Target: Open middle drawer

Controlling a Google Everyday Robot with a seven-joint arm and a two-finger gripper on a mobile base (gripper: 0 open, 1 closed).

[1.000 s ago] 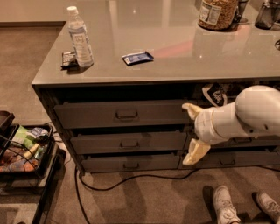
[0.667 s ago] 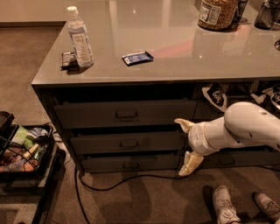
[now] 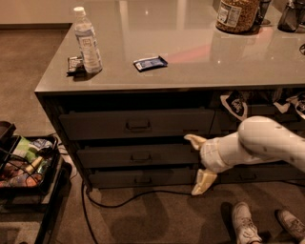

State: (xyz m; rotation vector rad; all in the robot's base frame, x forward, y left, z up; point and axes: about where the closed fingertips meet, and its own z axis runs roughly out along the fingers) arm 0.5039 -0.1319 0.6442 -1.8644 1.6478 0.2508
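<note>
The middle drawer [image 3: 114,157] is a wide dark-grey front with a small loop handle [image 3: 141,157] at its centre, and it looks shut. It sits between a taller drawer [image 3: 95,125] above and a slim drawer [image 3: 109,179] below. My gripper [image 3: 198,162] is open, with its cream fingers spread one above the other: the upper fingertip [image 3: 193,139] is near the middle drawer's top right corner and the lower one [image 3: 202,184] is by the bottom drawer's right end. It holds nothing. It is well to the right of the handle.
On the counter top [image 3: 200,57] stand a water bottle [image 3: 87,40], a blue packet [image 3: 150,63], a dark packet [image 3: 74,64] and a jar [image 3: 236,14]. A cart of snacks [image 3: 26,159] stands at the left. A cable [image 3: 133,195] lies on the floor. Shoes [image 3: 245,224] are at the bottom right.
My arm has swung left and lower, bringing the open gripper from the right end of the top drawer to the right end of the middle drawer front. The drawers have not moved.
</note>
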